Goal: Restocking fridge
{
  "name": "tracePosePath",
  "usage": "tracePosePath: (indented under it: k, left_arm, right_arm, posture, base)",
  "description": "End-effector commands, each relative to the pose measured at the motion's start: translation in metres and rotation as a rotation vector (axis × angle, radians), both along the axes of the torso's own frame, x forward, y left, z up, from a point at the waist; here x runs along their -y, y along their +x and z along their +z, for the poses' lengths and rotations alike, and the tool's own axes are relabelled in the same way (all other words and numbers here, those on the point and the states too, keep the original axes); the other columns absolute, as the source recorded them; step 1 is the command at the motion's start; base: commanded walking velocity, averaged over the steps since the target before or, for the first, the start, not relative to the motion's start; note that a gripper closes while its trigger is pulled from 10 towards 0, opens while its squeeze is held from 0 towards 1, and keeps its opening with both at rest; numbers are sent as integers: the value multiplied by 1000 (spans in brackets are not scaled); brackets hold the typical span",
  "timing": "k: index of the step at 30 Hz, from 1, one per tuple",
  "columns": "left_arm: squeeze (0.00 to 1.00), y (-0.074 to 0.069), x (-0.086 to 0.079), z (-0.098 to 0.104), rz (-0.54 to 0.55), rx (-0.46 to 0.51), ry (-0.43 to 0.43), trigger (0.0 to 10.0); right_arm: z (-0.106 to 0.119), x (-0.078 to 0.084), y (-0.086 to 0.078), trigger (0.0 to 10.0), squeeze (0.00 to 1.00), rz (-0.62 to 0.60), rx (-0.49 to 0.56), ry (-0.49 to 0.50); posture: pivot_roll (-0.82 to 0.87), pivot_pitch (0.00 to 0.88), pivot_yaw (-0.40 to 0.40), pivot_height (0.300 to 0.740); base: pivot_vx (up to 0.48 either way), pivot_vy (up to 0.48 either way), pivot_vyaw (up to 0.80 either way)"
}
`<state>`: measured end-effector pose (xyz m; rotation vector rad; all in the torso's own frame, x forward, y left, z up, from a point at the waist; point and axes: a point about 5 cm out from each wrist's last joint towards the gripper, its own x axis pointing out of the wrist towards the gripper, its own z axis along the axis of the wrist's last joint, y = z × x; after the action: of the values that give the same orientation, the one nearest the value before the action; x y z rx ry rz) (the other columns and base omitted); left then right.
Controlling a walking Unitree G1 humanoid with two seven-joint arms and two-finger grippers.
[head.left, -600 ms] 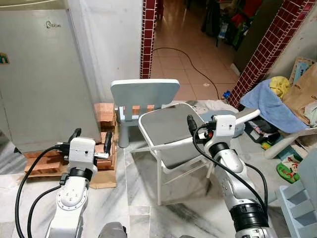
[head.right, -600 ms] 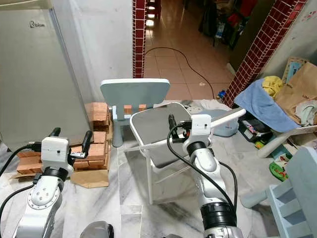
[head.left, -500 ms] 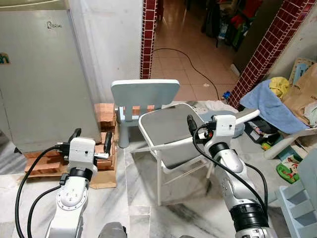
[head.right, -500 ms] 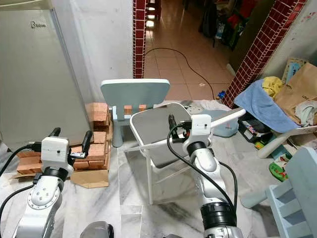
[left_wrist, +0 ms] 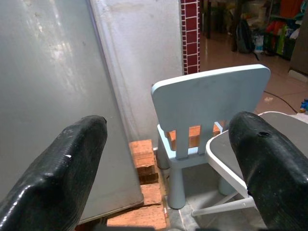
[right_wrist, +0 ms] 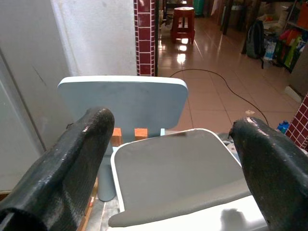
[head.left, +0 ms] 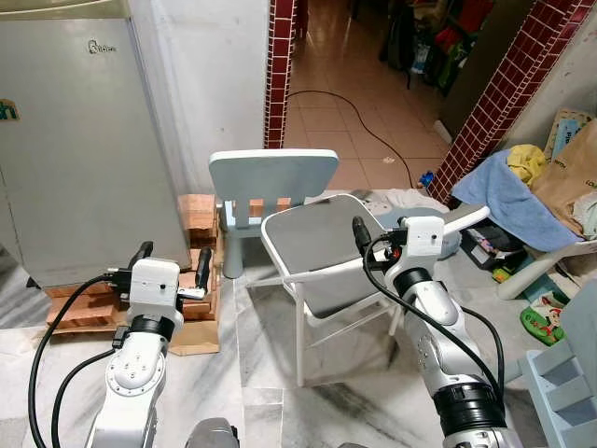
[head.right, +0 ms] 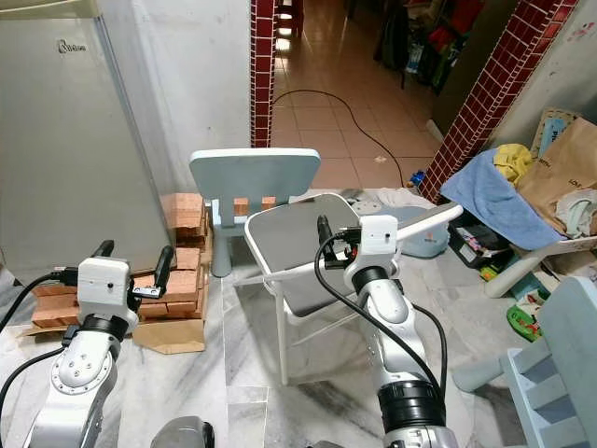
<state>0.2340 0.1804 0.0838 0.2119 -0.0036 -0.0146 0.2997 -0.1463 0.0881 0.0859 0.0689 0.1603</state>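
The fridge [head.left: 79,140] stood shut at the robot's front left, its grey door flat and bare against the white wall, raised on a bed of bricks [head.left: 191,280]. The left gripper [head.left: 170,264] hung before its lower corner with both black fingers spread wide and nothing between them; the right gripper [right_wrist: 168,159] was likewise wide apart and empty, poised above the grey seat of a folding chair [head.left: 322,247], just in front of a small pale blue chair [head.left: 272,177]. The door would likely be stiff, smooth metal held by a seal, needing a firm steady pull, not a pinch. No handle could be made out, so the best hold was probably its free vertical edge, though which side opened was unclear.
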Motion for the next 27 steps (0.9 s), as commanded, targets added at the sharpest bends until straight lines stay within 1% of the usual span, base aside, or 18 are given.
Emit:
tracePosePath:
  k: [1, 22, 23, 24, 25, 27]
  left_arm:
    - [0, 0, 3, -1, -17, -4, 0, 10000]
    - [0, 0, 3, -1, -17, -4, 0, 10000]
    - [0, 0, 3, -2, -18, -4, -1, 10000]
    - [0, 7, 6, 2, -22, 4, -16, 10000]
    - [0, 12, 8, 6, -25, 11, -26, 10000]
    - [0, 17, 11, 13, -32, 26, -32, 10000]
  right_arm:
    - [1, 3, 2, 10000, 0, -12, -2, -10]
    - [1, 3, 2, 10000, 0, -12, -2, -10]
    - [0, 3, 2, 10000, 0, -12, -7, -17]
    - [5, 0, 1, 10000, 0, -34, 18, 1]
    - [9, -2, 0, 10000, 0, -52, 38, 18]
    - [14, -4, 1, 10000, 0, -65, 60, 39]
  posture:
    - [176, 0, -70, 740]
    - [176, 0, -70, 740]
    - [0, 0, 0, 740]
    - [109, 0, -78, 740]
    - [110, 0, -79, 740]
    - [118, 0, -83, 740]
  base:
    - [0, 0, 0]
    - [0, 0, 0]
    - [0, 0, 0]
    - [0, 0, 0]
    - [0, 0, 0]
    - [0, 0, 0]
